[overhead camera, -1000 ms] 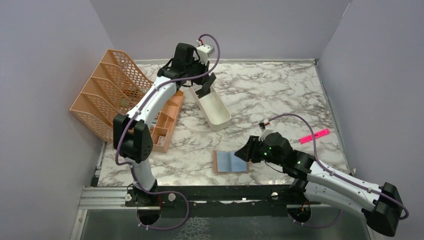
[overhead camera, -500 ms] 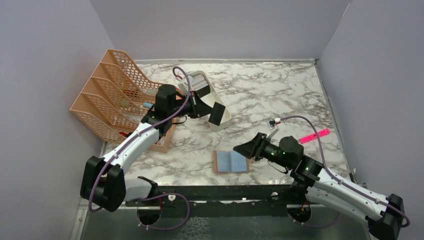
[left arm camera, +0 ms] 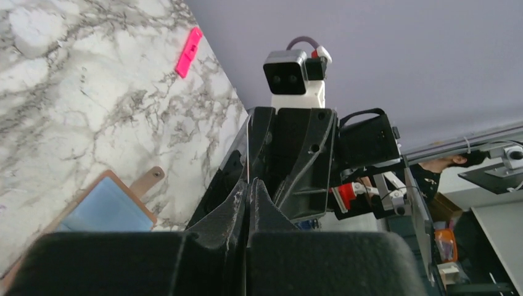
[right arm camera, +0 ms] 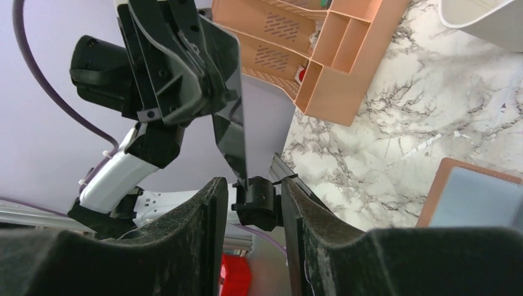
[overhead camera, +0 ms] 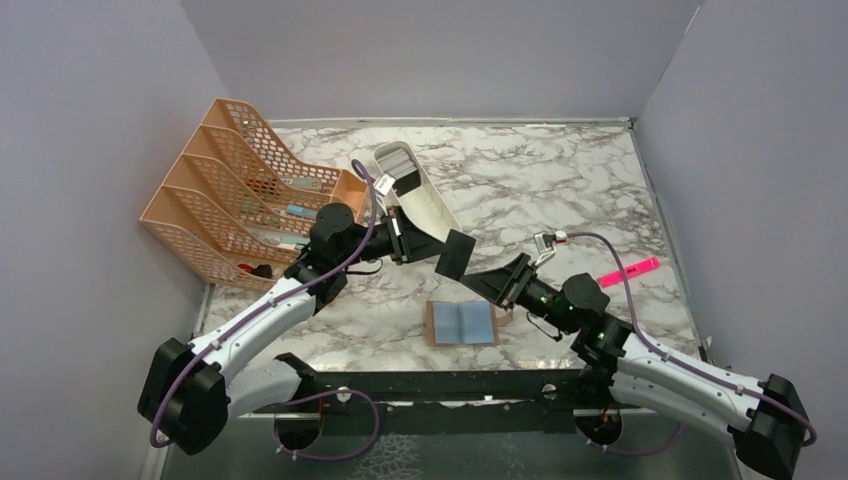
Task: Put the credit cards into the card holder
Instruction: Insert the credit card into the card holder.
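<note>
Handover of the dark card (overhead camera: 459,254) is judged to be the step in hand. The card is clamped at one end by the left gripper (overhead camera: 432,248), whose jaws are clenched on it, and is held in the air well clear of the marble table (overhead camera: 560,190). The right gripper (overhead camera: 492,284) is presented to the card's free end with its jaws parted and nothing between them. In the right wrist view the card's lower corner is seen just above the gap between the fingers (right arm camera: 203,228).

The card holder (overhead camera: 431,324) lies opened flat on the table, below and between the two grippers. Its light blue inner pages are seen. Further cards (overhead camera: 397,163) are seen at the far end of the white tray (overhead camera: 432,215).

Recommended procedure:
- The card is to be held steady by the left gripper while the right jaws are advanced until a good margin of the free end lies between the pads.
- The right jaws should be closed firmly before the left jaws are released; otherwise the card may be dropped.
- The grip is best taken near one edge, so that the opposite edge is left free for sliding into the holder.
</note>
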You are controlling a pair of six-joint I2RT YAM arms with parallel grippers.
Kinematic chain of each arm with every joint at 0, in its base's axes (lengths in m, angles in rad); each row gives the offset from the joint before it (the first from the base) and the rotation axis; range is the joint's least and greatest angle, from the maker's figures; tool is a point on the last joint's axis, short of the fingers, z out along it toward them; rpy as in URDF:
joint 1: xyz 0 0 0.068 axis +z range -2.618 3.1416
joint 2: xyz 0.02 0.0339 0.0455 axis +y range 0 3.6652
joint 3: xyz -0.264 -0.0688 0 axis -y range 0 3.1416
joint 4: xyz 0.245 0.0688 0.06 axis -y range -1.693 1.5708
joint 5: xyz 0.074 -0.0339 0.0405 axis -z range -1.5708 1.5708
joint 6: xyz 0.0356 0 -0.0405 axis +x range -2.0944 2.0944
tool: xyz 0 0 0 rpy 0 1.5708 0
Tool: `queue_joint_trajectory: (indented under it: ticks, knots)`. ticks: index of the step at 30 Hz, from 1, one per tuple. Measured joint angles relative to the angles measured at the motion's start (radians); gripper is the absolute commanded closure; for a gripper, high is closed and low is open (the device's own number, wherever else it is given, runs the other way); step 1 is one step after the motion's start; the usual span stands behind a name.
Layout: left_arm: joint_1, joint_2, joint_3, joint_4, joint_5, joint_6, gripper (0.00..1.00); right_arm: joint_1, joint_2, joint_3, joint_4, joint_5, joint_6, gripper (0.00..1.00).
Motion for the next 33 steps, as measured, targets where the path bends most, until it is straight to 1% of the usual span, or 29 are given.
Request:
queue_joint_trajectory:
  ticks: [5, 9, 10, 12, 13, 14, 17, 18, 20, 22, 26, 28, 33]
  knots:
    - [-0.046, 0.016, -0.019, 0.023, 0.000, -0.024, 1.00, 0.000, 0.026, 0.000, 0.055, 0.000, 0.034, 0.75]
    - [-0.054, 0.019, -0.027, 0.039, 0.001, -0.039, 1.00, 0.000, 0.010, -0.012, 0.082, 0.008, 0.049, 0.82]
    - [-0.054, 0.019, -0.029, 0.043, 0.001, -0.042, 1.00, 0.000, 0.003, -0.017, 0.083, 0.014, 0.051, 0.85]
    - [-0.054, 0.019, -0.034, 0.051, 0.000, -0.047, 1.00, 0.000, -0.011, -0.025, 0.083, 0.026, 0.055, 0.96]
    - [-0.055, 0.019, -0.037, 0.054, 0.000, -0.050, 1.00, 0.000, -0.018, -0.028, 0.082, 0.032, 0.053, 0.99]
    - [-0.055, 0.019, -0.040, 0.057, 0.000, -0.053, 0.96, 0.000, -0.023, -0.031, 0.082, 0.037, 0.051, 0.99]
    - [-0.055, 0.018, -0.047, 0.066, 0.000, -0.058, 0.71, 0.001, -0.033, -0.031, 0.082, 0.041, 0.034, 0.99]
    - [-0.055, 0.018, -0.050, 0.067, 0.000, -0.056, 0.65, 0.001, -0.034, -0.031, 0.082, 0.041, 0.026, 0.99]
    - [-0.055, 0.015, -0.063, 0.067, -0.001, -0.053, 0.57, 0.001, -0.040, -0.031, 0.071, 0.040, 0.009, 0.99]
    - [-0.055, 0.012, -0.082, 0.066, -0.003, -0.045, 0.53, 0.001, -0.049, -0.031, 0.050, 0.040, -0.006, 0.99]
    - [-0.055, 0.008, -0.111, 0.020, -0.035, -0.005, 0.51, 0.001, -0.074, -0.034, -0.016, 0.026, -0.038, 0.99]
    - [-0.055, 0.009, -0.112, -0.027, -0.063, 0.033, 0.51, 0.001, -0.085, -0.040, -0.057, 0.014, -0.055, 0.99]
    - [-0.055, 0.011, -0.101, -0.205, -0.184, 0.171, 0.51, 0.001, -0.075, -0.069, -0.154, -0.013, -0.099, 0.99]
